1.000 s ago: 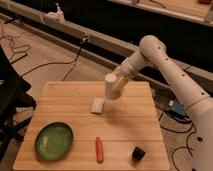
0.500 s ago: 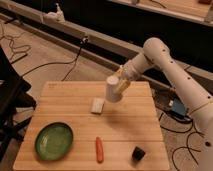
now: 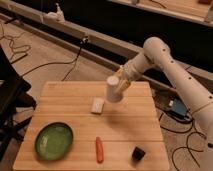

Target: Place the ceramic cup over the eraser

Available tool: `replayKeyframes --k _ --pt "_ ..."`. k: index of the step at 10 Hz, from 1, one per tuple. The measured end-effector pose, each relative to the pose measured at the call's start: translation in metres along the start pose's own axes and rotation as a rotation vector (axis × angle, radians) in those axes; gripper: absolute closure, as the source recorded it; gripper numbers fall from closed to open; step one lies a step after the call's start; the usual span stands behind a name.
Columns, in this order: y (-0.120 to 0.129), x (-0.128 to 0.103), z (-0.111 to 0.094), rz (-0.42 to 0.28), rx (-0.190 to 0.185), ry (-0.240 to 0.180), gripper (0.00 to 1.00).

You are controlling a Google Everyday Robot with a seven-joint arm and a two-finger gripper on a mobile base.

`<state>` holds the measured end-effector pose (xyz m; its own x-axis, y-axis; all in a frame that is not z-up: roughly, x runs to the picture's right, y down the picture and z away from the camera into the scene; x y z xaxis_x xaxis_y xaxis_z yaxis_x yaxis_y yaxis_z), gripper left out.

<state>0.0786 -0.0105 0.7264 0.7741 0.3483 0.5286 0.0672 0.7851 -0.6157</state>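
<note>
We are looking down at a wooden bench (image 3: pixel 60 92) on a cable-strewn floor, with the white arm (image 3: pixel 165 60) reaching in from the right. The jaws are hanging over the bench's far middle, clamping the ceramic cup (image 3: pixel 114 89) by its side, clear of the wood. The eraser (image 3: pixel 138 153) is lying near the front edge, well apart from the cup, right of an orange stick (image 3: pixel 99 149). We are judging that the carry should run forward and slightly right, staying above the eraser, then centring the cup's mouth over it and lowering straight so the rim is not clipping the block.
</note>
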Motion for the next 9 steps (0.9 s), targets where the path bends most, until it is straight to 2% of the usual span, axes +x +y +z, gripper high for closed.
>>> replayKeyframes --k 2,6,9 --pt "0.017 0.006 -0.006 0.009 -0.003 -0.011 1.00" --pt "0.065 0.012 -0.025 0.028 0.036 -0.062 1.00" --pt "0.114 0.022 -0.031 0.023 0.037 -0.059 1.00"
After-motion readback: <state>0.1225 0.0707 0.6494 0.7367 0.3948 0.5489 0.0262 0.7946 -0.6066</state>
